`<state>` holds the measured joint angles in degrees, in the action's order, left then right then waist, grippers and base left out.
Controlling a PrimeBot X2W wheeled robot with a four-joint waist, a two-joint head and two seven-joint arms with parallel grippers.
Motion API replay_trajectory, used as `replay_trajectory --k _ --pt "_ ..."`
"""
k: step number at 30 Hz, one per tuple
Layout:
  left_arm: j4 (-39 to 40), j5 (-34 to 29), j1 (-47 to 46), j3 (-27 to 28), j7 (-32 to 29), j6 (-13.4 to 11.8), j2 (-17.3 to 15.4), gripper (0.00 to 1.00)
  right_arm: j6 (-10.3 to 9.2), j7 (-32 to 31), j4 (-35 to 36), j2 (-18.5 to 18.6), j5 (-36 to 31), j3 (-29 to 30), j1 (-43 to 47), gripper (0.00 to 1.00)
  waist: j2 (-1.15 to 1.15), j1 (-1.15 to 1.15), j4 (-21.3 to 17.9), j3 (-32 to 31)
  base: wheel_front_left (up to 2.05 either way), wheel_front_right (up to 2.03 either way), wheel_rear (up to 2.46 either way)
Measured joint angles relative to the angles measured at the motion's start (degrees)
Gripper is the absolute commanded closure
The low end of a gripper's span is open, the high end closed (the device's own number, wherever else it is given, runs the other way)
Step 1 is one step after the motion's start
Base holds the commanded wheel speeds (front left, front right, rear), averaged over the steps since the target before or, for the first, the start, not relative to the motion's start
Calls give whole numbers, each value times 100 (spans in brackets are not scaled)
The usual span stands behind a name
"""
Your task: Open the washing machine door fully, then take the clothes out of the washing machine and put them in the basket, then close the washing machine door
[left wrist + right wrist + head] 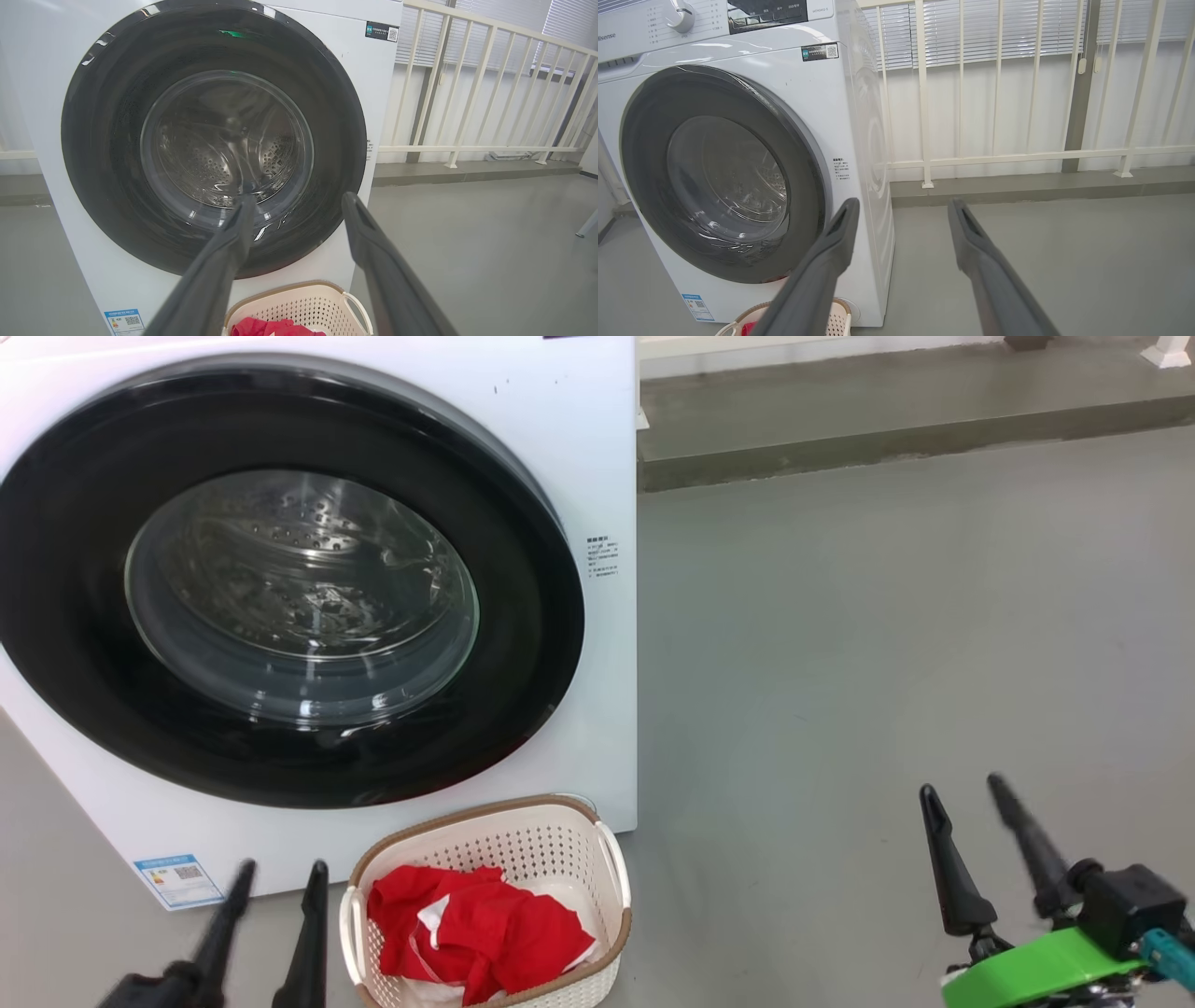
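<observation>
Looks finished, as a judgement; shows the washing machine door (280, 588) shut flat against the washing machine (597, 476); shows the clothes (476, 929) heaped in the basket (523, 845), on the floor at the foot of the machine's front, by its corner; leaves nothing evident undone; shows left pincer (284, 868) and right pincer (961, 786) spread apart, empty, touching nothing.

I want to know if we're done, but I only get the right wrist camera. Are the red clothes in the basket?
Observer: Yes, in the head view the clothes lie in the basket.
Operator: Any left in the drum?
Observer: The left wrist view, looking through the washing machine door, shows bare steel and no red.
Operator: Where's the left gripper?
Observer: The left gripper hangs open beside the basket, empty.
</observation>
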<state>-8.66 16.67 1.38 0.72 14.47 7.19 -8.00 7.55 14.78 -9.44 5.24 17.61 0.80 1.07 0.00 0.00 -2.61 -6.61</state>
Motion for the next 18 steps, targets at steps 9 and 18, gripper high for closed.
replay_trajectory --k 9,18 --pt "-630 5 370 -126 -40 -5 272 100 0 -16 -672 -201 4 -3 477 100 0 0 1 1 0 0 0" --pt "-667 501 428 -111 -188 -9 326 100 1 -176 -722 -211 455 19 539 100 0 1 19 39 0 0 0"
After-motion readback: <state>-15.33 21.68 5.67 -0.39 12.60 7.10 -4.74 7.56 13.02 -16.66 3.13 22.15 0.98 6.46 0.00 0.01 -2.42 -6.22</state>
